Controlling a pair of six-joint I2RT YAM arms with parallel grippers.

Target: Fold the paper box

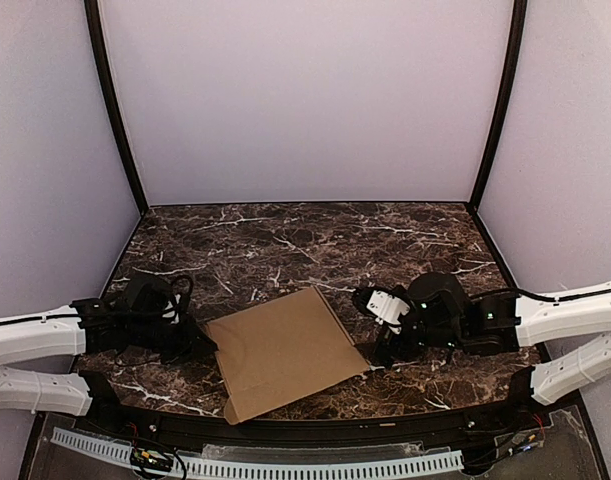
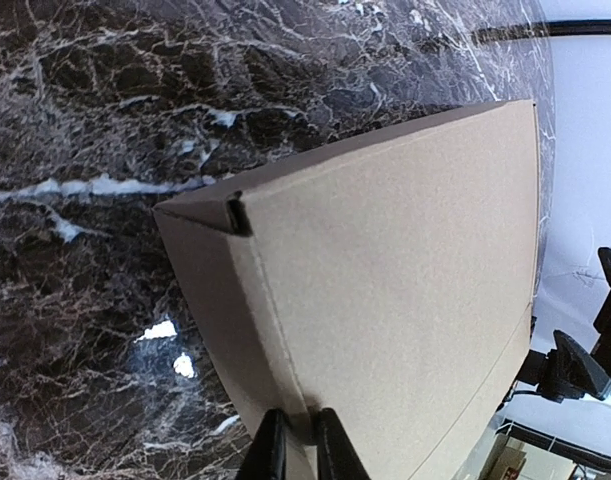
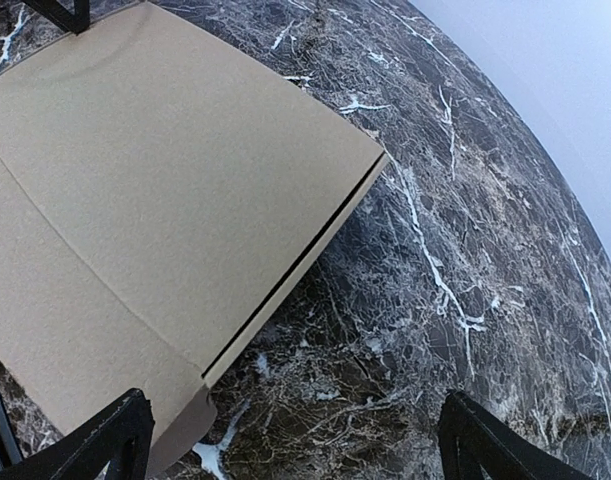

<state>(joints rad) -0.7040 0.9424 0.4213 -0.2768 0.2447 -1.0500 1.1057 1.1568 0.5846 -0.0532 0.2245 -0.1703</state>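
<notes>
The paper box (image 1: 285,352) is plain brown cardboard, folded into a shallow closed mailer, lying at the near middle of the marble table. My left gripper (image 1: 207,342) is shut on the box's left edge; in the left wrist view its fingers (image 2: 297,452) pinch the box (image 2: 405,290) at a crease line. My right gripper (image 1: 383,345) is open beside the box's right edge, not touching it. In the right wrist view the box (image 3: 155,170) fills the upper left, with the lid seam visible, and my fingertips (image 3: 115,430) stand wide apart.
The dark marble table (image 1: 315,240) extends behind the box to a white back wall. Black frame posts (image 1: 115,110) rise at the rear corners. A perforated white rail (image 1: 285,468) runs along the near edge.
</notes>
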